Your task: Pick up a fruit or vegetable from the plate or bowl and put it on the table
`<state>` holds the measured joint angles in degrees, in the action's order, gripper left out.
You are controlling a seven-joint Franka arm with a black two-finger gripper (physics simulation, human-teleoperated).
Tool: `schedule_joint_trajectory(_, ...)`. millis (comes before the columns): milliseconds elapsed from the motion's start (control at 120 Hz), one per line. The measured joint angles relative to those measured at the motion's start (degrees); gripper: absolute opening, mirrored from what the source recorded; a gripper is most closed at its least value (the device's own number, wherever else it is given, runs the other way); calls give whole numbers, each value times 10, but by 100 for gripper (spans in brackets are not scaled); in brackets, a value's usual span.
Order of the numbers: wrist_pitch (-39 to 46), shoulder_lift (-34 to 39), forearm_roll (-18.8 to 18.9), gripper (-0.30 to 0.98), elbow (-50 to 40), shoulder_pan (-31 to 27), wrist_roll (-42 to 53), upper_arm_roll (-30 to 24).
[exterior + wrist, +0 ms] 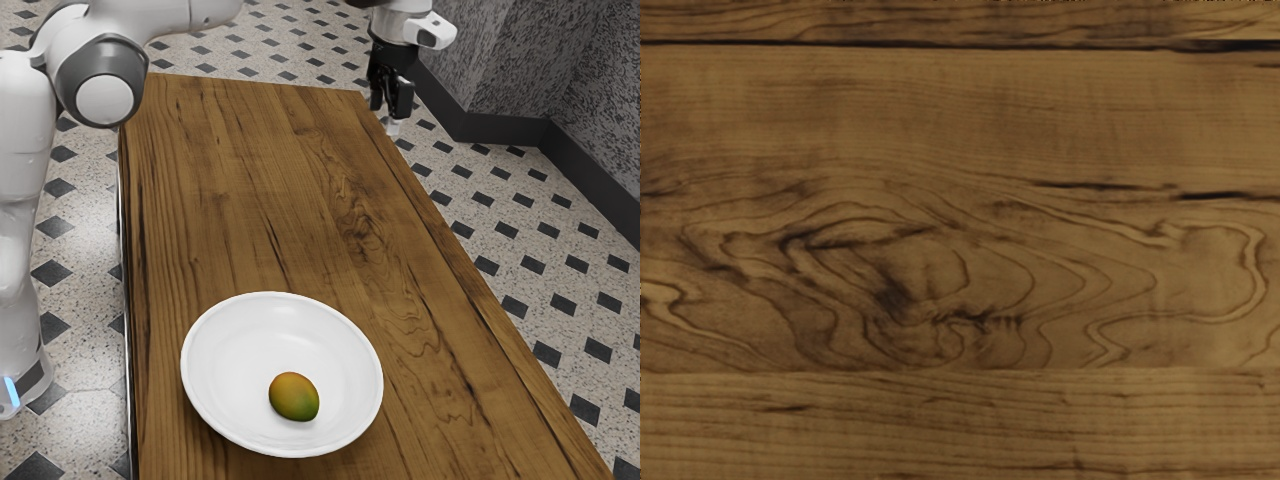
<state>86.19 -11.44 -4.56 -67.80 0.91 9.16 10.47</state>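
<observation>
An indoor room, kind unclear, with tiled floor, mottled grey wall and dark skirting.

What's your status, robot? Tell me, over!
Pincer up, away from the white bowl. Green-and-orange fruit in the bowl. Nothing covering it. Over.

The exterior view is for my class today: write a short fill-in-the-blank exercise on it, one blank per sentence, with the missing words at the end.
The bowl is coloured ____. The number of fruits lying in it is ____. The top of the table shows the grain of ____. The gripper is coloured ____.

Missing words, in order: white; one; wood; black.
</observation>
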Motion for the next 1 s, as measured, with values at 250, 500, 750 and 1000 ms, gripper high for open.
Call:
schedule_joint_trajectory(250, 6, -3, 2, 69, 3, 0, 0, -2)
schedule_joint_trajectory(500, 0, 57, 4, 68, -131, 164, 3, -8)
schedule_joint_trajectory(750, 138, 117, 32, 68, -348, 318, 32, -8)
schedule_joint_trajectory(1000, 212, 172, 37, 68, -457, 426, 73, -7)
